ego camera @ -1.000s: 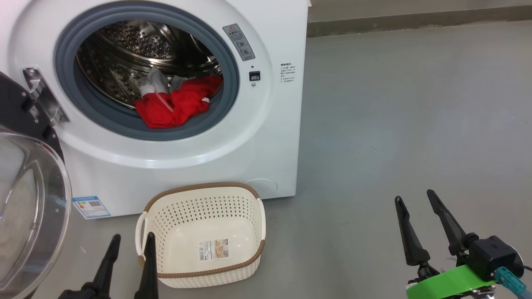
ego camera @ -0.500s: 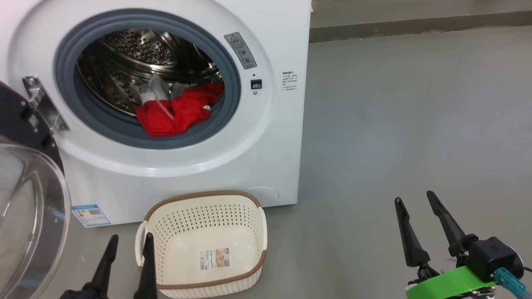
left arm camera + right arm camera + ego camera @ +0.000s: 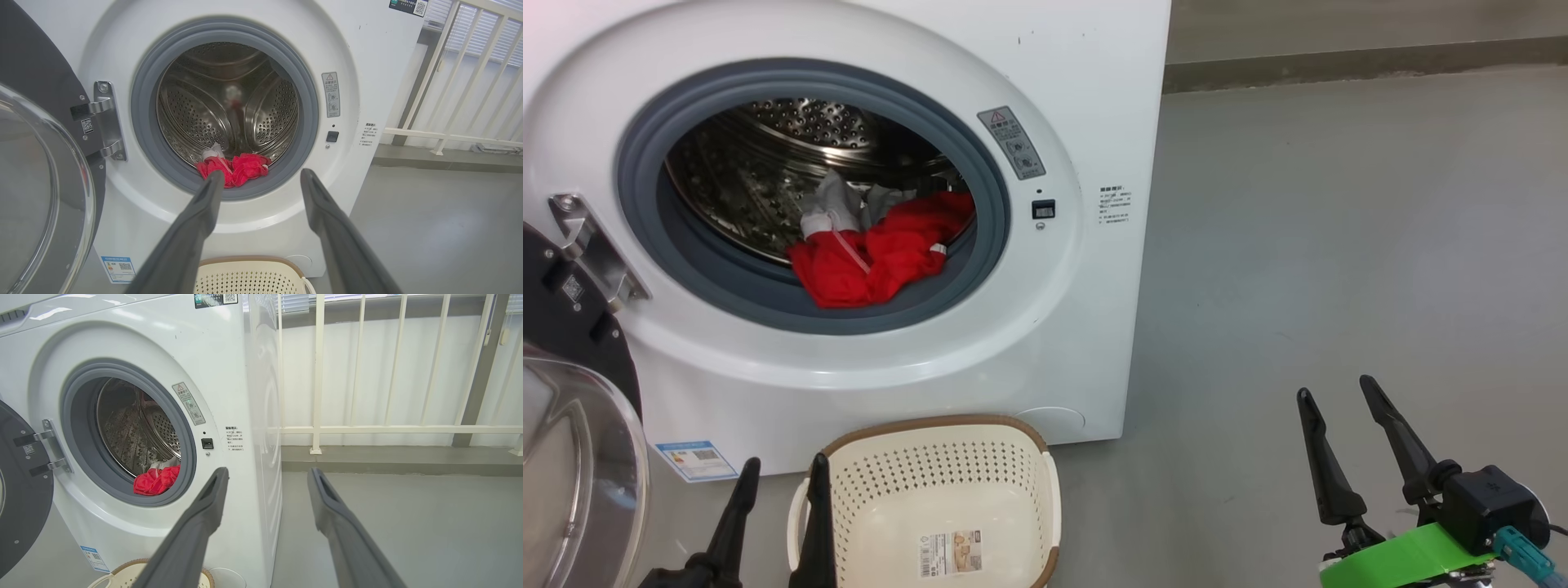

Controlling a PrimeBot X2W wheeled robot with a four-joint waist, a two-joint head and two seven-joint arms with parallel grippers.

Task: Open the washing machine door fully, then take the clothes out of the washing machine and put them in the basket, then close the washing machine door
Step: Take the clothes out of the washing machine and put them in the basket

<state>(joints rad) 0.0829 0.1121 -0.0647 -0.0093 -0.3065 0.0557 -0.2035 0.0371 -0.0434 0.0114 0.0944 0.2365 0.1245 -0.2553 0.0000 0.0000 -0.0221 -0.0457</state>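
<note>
The white washing machine (image 3: 1054,351) fills the upper left of the head view. Its door (image 3: 572,465), with a black rim and clear glass bowl, hangs swung open at the far left on a metal hinge (image 3: 592,245). The red and white clothes (image 3: 874,257) lie at the front lip of the steel drum. On the floor right in front of the machine stands the empty cream basket (image 3: 931,425). My left gripper (image 3: 784,465) is open beside the basket's left handle. My right gripper (image 3: 1337,390) is open over bare floor to the right. The left wrist view looks straight at the clothes (image 3: 241,167).
Grey floor (image 3: 1339,245) stretches to the right of the machine. A low dark ledge (image 3: 1364,57) runs along the far wall. In the right wrist view a white railing (image 3: 392,428) stands behind the machine's right side.
The whole head picture has shifted: machine and basket now sit lower and look nearer, so the camera has moved. Both grippers stay open in the same spots.
</note>
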